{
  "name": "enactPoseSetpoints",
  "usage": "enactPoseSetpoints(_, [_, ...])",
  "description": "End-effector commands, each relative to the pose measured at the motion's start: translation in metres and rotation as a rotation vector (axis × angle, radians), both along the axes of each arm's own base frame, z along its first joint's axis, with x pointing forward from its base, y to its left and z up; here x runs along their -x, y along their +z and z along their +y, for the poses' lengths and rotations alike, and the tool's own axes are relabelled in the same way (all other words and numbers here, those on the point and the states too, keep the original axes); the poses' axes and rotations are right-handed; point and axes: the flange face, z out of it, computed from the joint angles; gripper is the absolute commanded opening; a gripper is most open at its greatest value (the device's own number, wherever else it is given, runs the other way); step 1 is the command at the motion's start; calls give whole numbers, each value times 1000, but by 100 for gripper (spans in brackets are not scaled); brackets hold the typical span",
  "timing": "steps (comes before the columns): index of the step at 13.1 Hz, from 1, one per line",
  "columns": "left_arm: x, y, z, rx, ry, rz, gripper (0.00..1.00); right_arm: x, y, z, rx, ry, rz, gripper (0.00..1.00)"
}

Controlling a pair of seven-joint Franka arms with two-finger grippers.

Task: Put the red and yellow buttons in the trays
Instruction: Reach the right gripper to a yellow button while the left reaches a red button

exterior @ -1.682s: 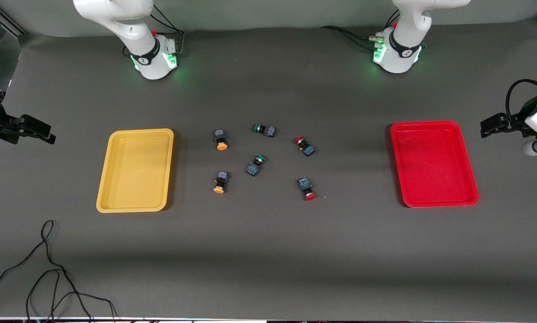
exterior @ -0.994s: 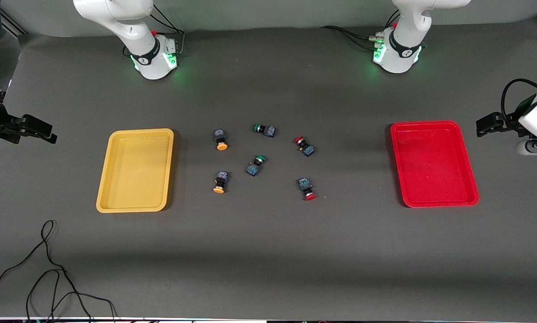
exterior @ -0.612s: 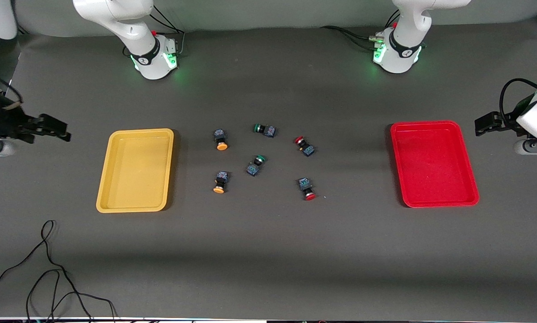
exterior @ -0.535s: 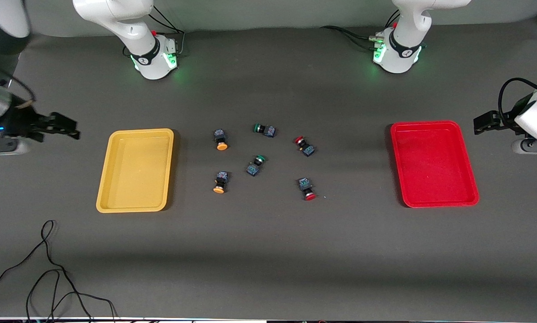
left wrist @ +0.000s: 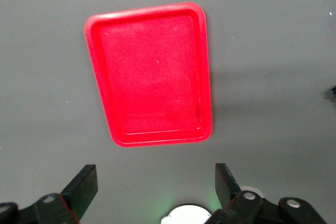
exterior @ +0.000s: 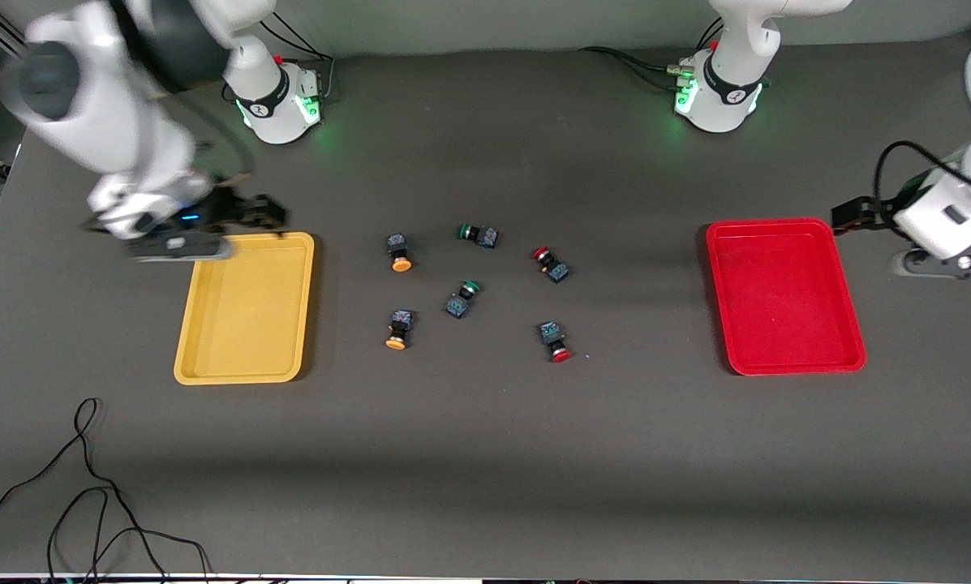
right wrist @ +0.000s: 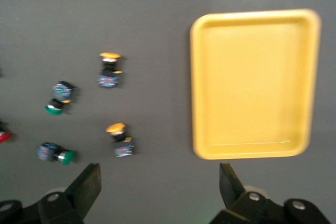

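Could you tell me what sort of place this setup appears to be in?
Most likely a robotics lab bench. Two white robot arms are bolted along one edge of a dark-covered table, a loose black cable trails across it, and small push buttons lie between a yellow tray and a red tray, like a sorting trial.

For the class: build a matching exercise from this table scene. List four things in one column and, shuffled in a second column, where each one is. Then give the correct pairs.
Things
1. red tray
2. yellow tray
3. right gripper
4. green-capped button

Places
A. toward the right arm's end of the table
B. among the buttons at mid-table
C. toward the left arm's end of the table
D. above the yellow tray's corner

Pairs: 1-C, 2-A, 3-D, 4-B
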Motion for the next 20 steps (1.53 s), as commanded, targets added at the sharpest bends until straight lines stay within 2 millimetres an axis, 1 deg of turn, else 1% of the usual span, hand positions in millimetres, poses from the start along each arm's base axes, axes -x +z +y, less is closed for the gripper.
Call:
enactPoseSetpoints(1, [3,-39,-59,4,70,11,100,46,-14,69,-18,-63,-28,100])
enactPoseSetpoints(2, [7,-59,-86,-5,98,2,100,61,-18,90,-18,-50,-26,100])
enactPoseSetpoints(3, [14,-81,-117,-15,115,-25,100,70,-19,101,-17,-37,-24,100])
enactPoseSetpoints(4, [17,-104,-139,-19,134,-50,100,76,-22,103,-13,-26,-17,100])
enactPoseSetpoints(5, [17,-130,-162,-25,155,-51,100,79,-26,104,-11,-23,-15,100])
enactPoseSetpoints(6, [21,-156,-195,-42,163,-46,100,83,-39,106,-12,-15,-20,100])
enactPoseSetpoints(7, [24,-179,-226,-48,205,-67,100,89,-64,105,-22,-10,-35,100])
enactPoseSetpoints(9, [39,-218,-280,-66,284,-95,100,92,-120,103,-25,-14,-56,100])
enactPoseSetpoints(10, [44,-231,-298,-54,328,-103,100,90,-140,105,-23,-11,-64,100])
enactPoseSetpoints(12, [56,-253,-325,11,381,-68,100,90,-192,103,-8,5,-76,100])
enactPoseSetpoints(13, [59,-265,-334,41,414,-52,100,90,-218,102,-3,20,-92,100])
enactPoseSetpoints(15, [63,-291,-346,78,461,-40,100,92,-264,103,-4,61,-131,100])
enactPoseSetpoints(16, [67,-307,-355,97,501,-33,100,92,-282,104,1,91,-143,100])
enactPoseSetpoints(17, [78,-324,-369,109,499,-39,100,94,-296,104,5,100,-142,100])
enactPoseSetpoints(18, [88,-340,-380,103,497,-44,100,94,-301,104,5,102,-143,100])
enactPoseSetpoints(19, [93,-350,-381,91,483,-38,99,94,-302,104,7,104,-140,100])
enactPoseSetpoints(20, [95,-352,-380,79,473,-24,99,95,-308,103,13,107,-135,97])
